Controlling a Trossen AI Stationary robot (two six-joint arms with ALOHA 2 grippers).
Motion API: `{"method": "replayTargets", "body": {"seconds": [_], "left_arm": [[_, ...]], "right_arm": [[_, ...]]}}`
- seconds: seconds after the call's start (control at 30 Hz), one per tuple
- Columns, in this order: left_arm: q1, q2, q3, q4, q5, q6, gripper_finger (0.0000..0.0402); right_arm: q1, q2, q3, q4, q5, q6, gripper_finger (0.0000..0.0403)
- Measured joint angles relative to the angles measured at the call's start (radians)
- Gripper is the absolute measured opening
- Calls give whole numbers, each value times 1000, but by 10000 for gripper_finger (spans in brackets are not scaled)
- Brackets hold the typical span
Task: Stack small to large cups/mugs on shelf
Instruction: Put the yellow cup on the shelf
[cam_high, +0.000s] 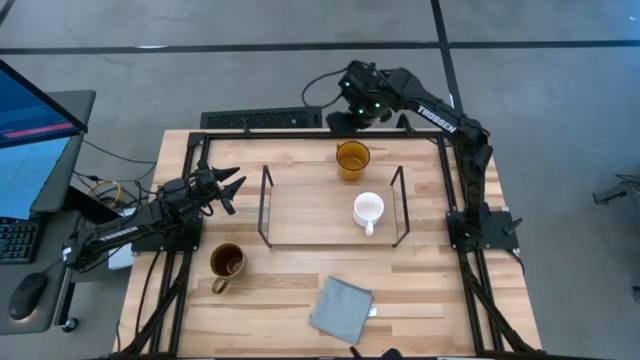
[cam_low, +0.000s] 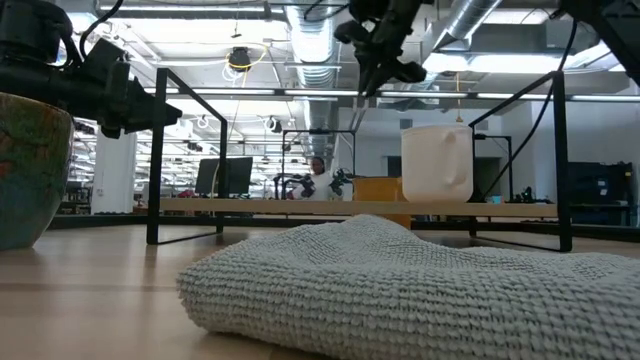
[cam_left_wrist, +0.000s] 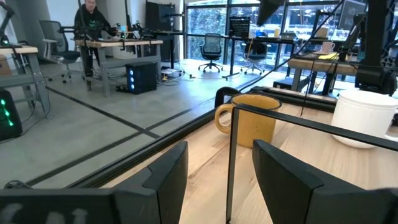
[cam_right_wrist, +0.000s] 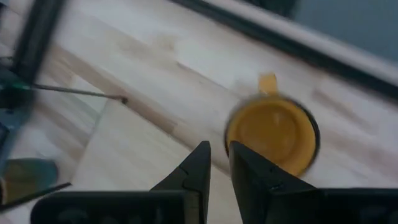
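Observation:
The shelf (cam_high: 320, 215) is a light-wood board with black wire frames at both short ends, in the table's middle. The small white mug (cam_high: 368, 210) stands upright on its right part, also seen in the low view (cam_low: 437, 162). The amber glass mug (cam_high: 352, 158) stands on the tabletop just beyond the shelf's far edge. The brownish mug (cam_high: 226, 262) stands on the tabletop near the left front. My right gripper (cam_right_wrist: 219, 155) hangs slightly open and empty high above the amber mug (cam_right_wrist: 273, 134). My left gripper (cam_high: 230, 185) is open and empty, level, at the shelf's left frame (cam_left_wrist: 231, 162).
A grey knitted cloth (cam_high: 341, 306) lies near the table's front edge, large in the low view (cam_low: 400, 285). A dark bar (cam_high: 262, 120) lies along the far edge. A person (cam_left_wrist: 90, 25) stands at desks far beyond the table.

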Motion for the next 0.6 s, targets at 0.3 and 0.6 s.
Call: {"method": "replayTargets", "body": {"seconds": [0.3, 0.6], "left_arm": [[0, 0, 0, 0, 0, 0, 171], [0, 0, 0, 0, 0, 0, 171]], "right_arm": [[-40, 2, -104, -139, 7, 67, 82], [-36, 1, -260, -85, 47, 87, 82]]}}
